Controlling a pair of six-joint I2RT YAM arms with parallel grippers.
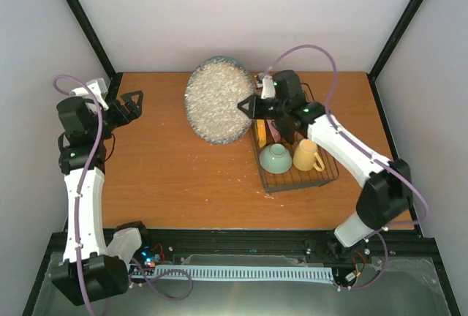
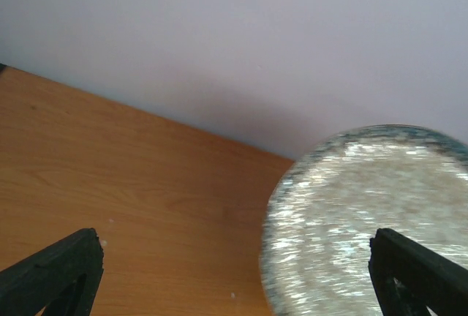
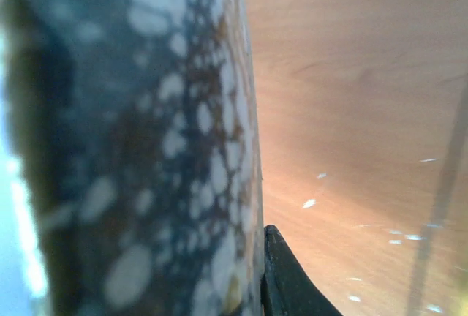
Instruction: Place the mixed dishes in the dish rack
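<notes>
The right fingers (image 1: pixel 248 106) are clamped on the rim of the large grey speckled plate (image 1: pixel 217 100). In the right wrist view one black finger (image 3: pixel 289 279) lies pressed against the plate's edge, and the mottled surface (image 3: pixel 146 148) fills everything to its left. From the grip the plate spreads away to the left of these fingers. It is tipped up so that its pale speckled face looks toward the overhead camera. Whether its lower rim touches the counter (image 1: pixel 175 177) cannot be told.

Directly behind the right fingers, under the wrist and forearm, sits the dish rack (image 1: pixel 329 173), a black wire basket on the right part of the counter. A thin orange edge, seemingly the orange plate (image 1: pixel 260 134) standing on its rim, shows at the rack's end closest to the fingers. Further back toward the arm's base, the pale green bowl (image 1: pixel 276 158) and the yellow mug (image 1: pixel 307 155) stand side by side inside the rack. The bowl is on the side nearer the orange edge.

The left fingers (image 2: pixel 51 279) are spread wide with nothing between them, bare wood and part of the speckled plate showing in the gap. They hang over the far left of the counter. The speckled plate (image 2: pixel 365 221) lies ahead of them toward their right tip, clearly apart from both fingers.
</notes>
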